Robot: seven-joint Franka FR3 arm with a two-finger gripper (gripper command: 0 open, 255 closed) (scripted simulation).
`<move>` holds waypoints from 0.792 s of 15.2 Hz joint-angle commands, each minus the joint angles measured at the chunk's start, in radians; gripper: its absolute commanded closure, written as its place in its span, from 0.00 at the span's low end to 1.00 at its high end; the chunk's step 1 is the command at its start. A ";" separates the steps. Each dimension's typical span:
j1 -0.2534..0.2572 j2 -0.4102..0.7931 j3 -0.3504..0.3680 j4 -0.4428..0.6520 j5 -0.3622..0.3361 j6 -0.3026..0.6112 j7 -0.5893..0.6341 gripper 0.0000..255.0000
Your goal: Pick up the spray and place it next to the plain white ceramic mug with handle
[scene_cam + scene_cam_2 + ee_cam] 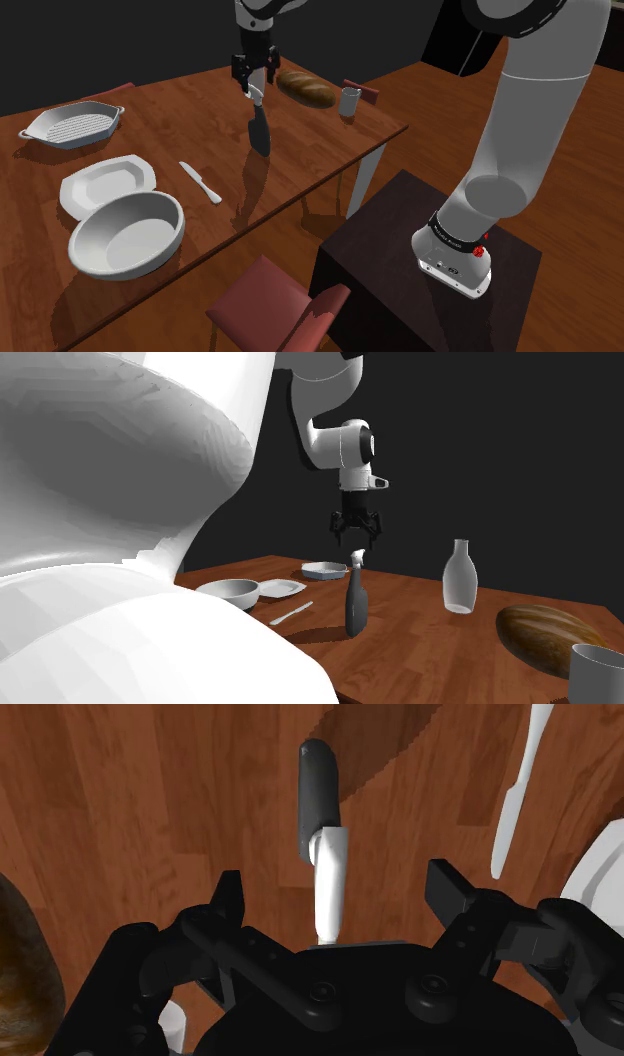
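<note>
Shoulder view: gripper [253,78] hangs directly above the spray [259,128], which stands upright on the table [190,115], well apart from the mug [349,102].
Second exterior view: the spray's long axis is vertical, with a dark body and a white head just beneath the fingertips.
Wrist view: jaws spread wide and empty, either side of the white head.

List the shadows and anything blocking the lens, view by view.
Shoulder view: the spray throws a long shadow down the table toward its near edge. Second exterior view: the arm looms white and close across the left half, and a dark shadow lies at the spray's base. Wrist view: a jagged-edged shadow crosses the wood beyond the open gripper.
</note>
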 commanded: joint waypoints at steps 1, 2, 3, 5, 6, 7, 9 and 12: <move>0.001 0.009 -0.001 -0.014 -0.003 0.023 0.003 0.00; 0.001 0.012 -0.001 -0.023 -0.004 0.035 0.004 0.00; 0.001 0.016 -0.002 -0.031 -0.005 0.047 0.005 0.00; 0.001 0.026 -0.003 -0.052 -0.009 0.077 0.007 0.00; 0.001 0.026 -0.003 -0.052 -0.009 0.077 0.007 0.00; 0.001 0.026 -0.003 -0.052 -0.009 0.077 0.007 0.00; 0.001 0.026 -0.003 -0.052 -0.009 0.077 0.007 0.00; 0.001 0.026 -0.003 -0.052 -0.009 0.077 0.007 0.00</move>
